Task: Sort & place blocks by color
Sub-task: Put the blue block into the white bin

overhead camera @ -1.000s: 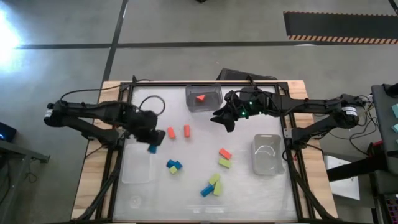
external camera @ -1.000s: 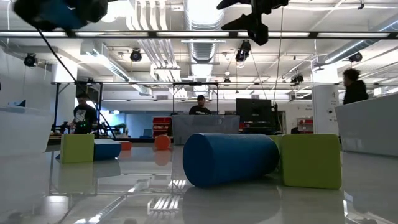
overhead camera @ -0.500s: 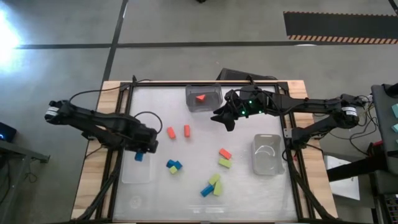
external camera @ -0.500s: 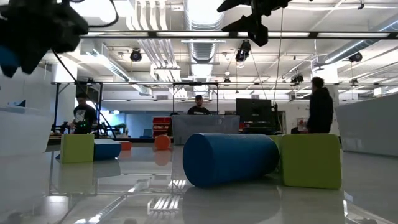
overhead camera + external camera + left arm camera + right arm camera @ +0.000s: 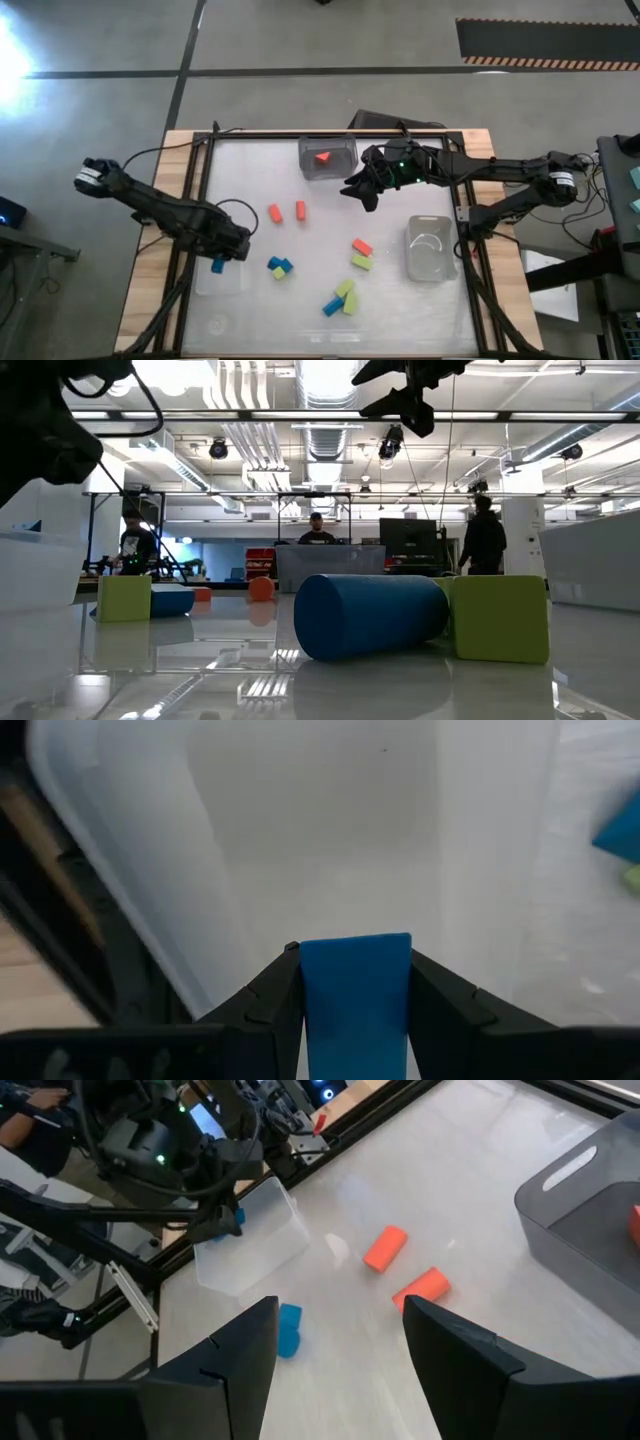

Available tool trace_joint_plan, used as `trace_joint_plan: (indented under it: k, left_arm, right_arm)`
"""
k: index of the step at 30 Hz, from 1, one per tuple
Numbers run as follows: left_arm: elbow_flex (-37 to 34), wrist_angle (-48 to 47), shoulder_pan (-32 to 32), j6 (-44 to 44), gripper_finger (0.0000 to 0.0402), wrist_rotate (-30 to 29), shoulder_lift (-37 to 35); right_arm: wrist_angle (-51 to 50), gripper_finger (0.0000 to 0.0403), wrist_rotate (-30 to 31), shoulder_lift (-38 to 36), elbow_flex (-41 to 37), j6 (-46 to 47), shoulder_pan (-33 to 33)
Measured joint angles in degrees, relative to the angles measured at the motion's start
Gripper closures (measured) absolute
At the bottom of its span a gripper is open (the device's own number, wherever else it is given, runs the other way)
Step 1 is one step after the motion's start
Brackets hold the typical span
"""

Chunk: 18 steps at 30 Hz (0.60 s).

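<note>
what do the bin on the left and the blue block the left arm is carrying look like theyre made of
The left bin looks like clear, glossy thin plastic: the pale tabletop shows through its walls. The blue block, clamped in the left gripper, looks solid, matte and evenly coloured, perhaps painted wood or foam; the views can't settle which.

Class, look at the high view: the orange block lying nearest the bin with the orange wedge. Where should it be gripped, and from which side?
Grip the orange block across its long faces at mid-length, coming straight down: it lies flat, and the gap to its orange neighbour likely leaves finger room.
</note>
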Motion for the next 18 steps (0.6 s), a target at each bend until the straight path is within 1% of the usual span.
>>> trace_joint_plan:
  k: [8, 14, 18]
  left_arm:
    - [-6.3, 8.9, 0.0, -1.0, 0.0283, -0.1, 0.2]
    - [-8.3, 9.9, 0.0, -0.9, 0.0283, -0.1, 0.6]
    - [-9.3, 11.0, 0.0, -0.9, 0.0274, -0.2, 0.6]
  right_arm:
    - [0.1, 0.0197, 0.4, 0.0, 0.0, -0.1, 0.0]
    - [0.1, 0.0197, 0.4, 0.0, 0.0, 0.0, 0.0]
    - [0.0, 0.0197, 0.4, 0.0, 0.0, 0.0, 0.0]
